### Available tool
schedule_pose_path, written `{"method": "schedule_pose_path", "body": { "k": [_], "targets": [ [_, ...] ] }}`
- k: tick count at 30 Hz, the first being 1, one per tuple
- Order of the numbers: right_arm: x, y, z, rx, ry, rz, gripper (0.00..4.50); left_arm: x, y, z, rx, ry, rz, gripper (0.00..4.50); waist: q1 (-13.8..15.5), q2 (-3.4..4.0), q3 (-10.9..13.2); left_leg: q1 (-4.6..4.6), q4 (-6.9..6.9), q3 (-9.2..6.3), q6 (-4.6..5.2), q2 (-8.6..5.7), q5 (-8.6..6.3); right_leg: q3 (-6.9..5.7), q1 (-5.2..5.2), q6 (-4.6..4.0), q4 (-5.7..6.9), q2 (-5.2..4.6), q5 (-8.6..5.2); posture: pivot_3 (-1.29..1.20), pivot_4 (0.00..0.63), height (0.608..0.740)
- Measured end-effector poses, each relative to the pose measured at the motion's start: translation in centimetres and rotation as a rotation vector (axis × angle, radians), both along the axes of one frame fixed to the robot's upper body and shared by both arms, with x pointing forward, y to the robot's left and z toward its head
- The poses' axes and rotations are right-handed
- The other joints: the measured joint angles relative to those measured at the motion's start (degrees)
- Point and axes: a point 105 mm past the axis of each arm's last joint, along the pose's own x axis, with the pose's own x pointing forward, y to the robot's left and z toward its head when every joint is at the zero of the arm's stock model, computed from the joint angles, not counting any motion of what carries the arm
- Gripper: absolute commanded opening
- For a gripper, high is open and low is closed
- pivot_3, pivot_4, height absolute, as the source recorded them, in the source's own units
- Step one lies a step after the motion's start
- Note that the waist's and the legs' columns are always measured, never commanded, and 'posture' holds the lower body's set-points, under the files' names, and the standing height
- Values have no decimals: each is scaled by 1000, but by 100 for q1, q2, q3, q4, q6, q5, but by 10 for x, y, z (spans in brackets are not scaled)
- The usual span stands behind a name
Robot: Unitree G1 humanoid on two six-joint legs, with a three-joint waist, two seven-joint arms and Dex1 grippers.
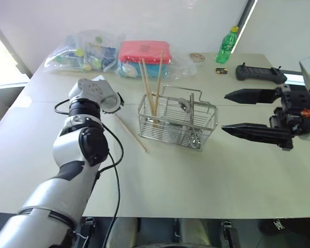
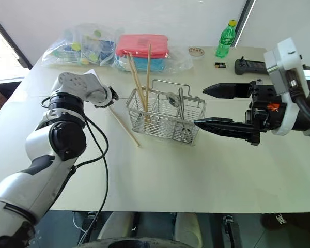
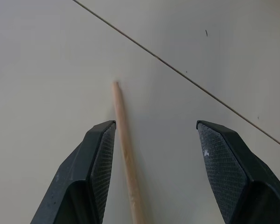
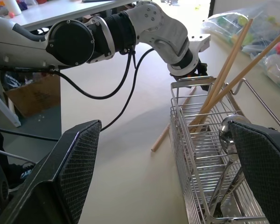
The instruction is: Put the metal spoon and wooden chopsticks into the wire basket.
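The wire basket [image 1: 178, 121] stands mid-table. Wooden chopsticks [image 1: 151, 88] lean upright in its left end, and the metal spoon [image 1: 185, 106] sits inside with its bowl up. One more chopstick [image 1: 132, 133] lies flat on the table just left of the basket. My left gripper [image 3: 156, 125] hovers open over that chopstick's far end. In the left wrist view the chopstick [image 3: 126, 149] lies between the fingers, close beside one finger [image 3: 100, 154], with no grip on it. My right gripper [image 1: 225, 112] hangs open in the air to the right of the basket, fingers pointing toward it.
Clear plastic bags [image 1: 88, 51] of coloured items and a red-lidded box [image 1: 144, 51] line the back of the table. A green bottle [image 1: 227, 45], a black controller [image 1: 259, 72] and a small battery [image 1: 221, 71] sit at the back right.
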Motion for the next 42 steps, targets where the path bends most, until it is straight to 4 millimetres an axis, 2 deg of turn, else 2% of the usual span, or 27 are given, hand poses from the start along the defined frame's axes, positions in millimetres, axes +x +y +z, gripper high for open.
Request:
{"method": "schedule_pose_path", "body": {
  "k": [8,14,17,19,21,22,34,36,38,40,42],
  "targets": [
    [0,1,-8,10,13,-13,4500,3,-3,-8,25,-10,69,2894,-5,7,-4,16,8,2,-3,1,0,0,16,20,3,1,-11,0,150,692],
    [0,0,-5,16,-4,-32,4500,3,-4,-10,46,-12,73,2894,-5,17,-10,20,7,1,-2,2,1,0,19,20,4,1,-11,0,150,692],
    [-1,0,-6,19,0,-31,4500,3,-2,-11,51,-12,83,2169,-8,21,-12,20,8,1,-2,2,1,0,18,20,5,2,-11,0,150,692],
    [-1,-1,-6,21,-2,-35,4500,3,2,-11,57,-9,95,1295,-7,21,-12,19,8,1,-2,2,1,-1,17,20,6,2,-11,0,150,692],
    [-1,-1,-5,23,-7,-41,4500,3,7,-12,60,-10,111,231,-1,19,-11,16,8,1,-2,2,1,-1,16,20,5,2,-11,0,150,692],
    [-1,-1,-5,24,-7,-42,4500,3,8,-12,60,-10,115,68,-1,18,-10,14,8,1,-2,2,1,-1,15,18,4,2,-10,0,150,692],
    [0,0,-3,30,-15,-42,4500,3,13,-12,59,-12,131,68,-10,14,-8,13,6,1,-2,2,1,-1,14,18,1,2,-10,0,150,692],
    [1,0,-3,31,-10,-41,4500,3,21,-10,64,-11,133,68,-27,11,-6,14,4,1,-2,3,1,-1,12,18,1,4,-10,0,150,692],
    [2,0,-3,32,-8,-40,4500,2,41,-5,108,-22,148,68,-49,5,-2,9,-1,2,-2,5,1,0,1,16,2,7,-9,0,150,692],
    [2,0,-2,32,-10,-40,4500,2,72,6,180,-59,180,68,-64,5,-2,7,-5,3,-2,6,2,0,-3,0,4,8,0,0,150,692],
    [2,0,-2,33,-10,-41,4500,-1,114,22,282,-120,243,68,-92,4,-2,6,-11,4,-2,5,1,0,-6,-3,3,7,2,0,150,692]
  ]
}}
